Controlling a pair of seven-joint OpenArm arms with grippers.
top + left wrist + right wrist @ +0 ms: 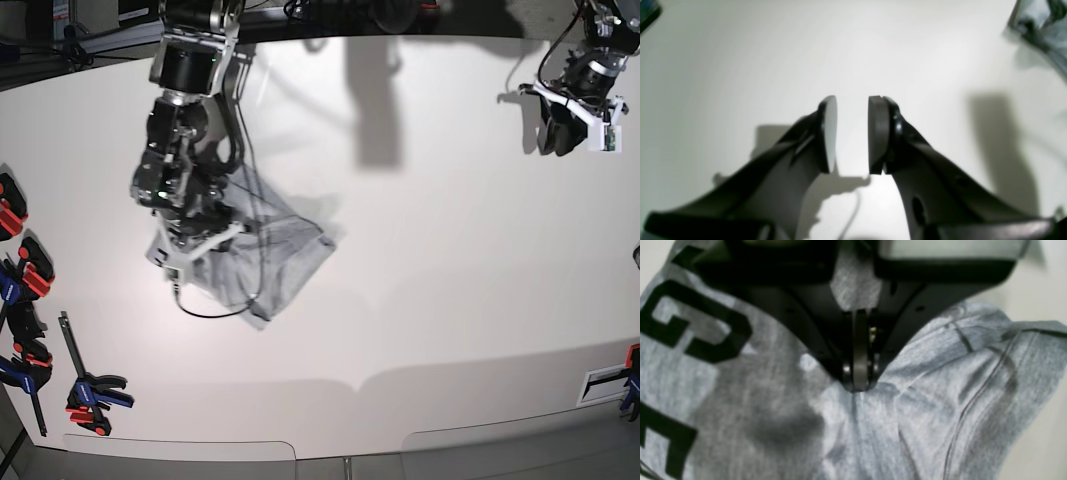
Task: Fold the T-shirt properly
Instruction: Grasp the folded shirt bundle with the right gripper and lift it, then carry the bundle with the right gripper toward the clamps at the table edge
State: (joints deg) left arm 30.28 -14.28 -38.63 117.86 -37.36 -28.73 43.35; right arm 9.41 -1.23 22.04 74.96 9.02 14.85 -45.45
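Note:
The light grey T-shirt (285, 255) lies bunched on the white table, left of centre. In the right wrist view the T-shirt (923, 400) fills the frame, with black block lettering (690, 326) at its left. My right gripper (857, 381) is shut, its tips pinching the cloth, and creases spread from that spot. In the base view the right gripper (192, 245) sits over the shirt's left part. My left gripper (852, 133) is open and empty above bare table; in the base view the left gripper (568, 128) is at the far right, well away from the shirt.
Several red, blue and black clamps (22, 290) line the table's left edge, and one more (95, 392) lies near the front left. A thin black cable (215, 310) loops by the shirt. A blurred grey and dark thing (1040, 20) shows in the left wrist view's corner.

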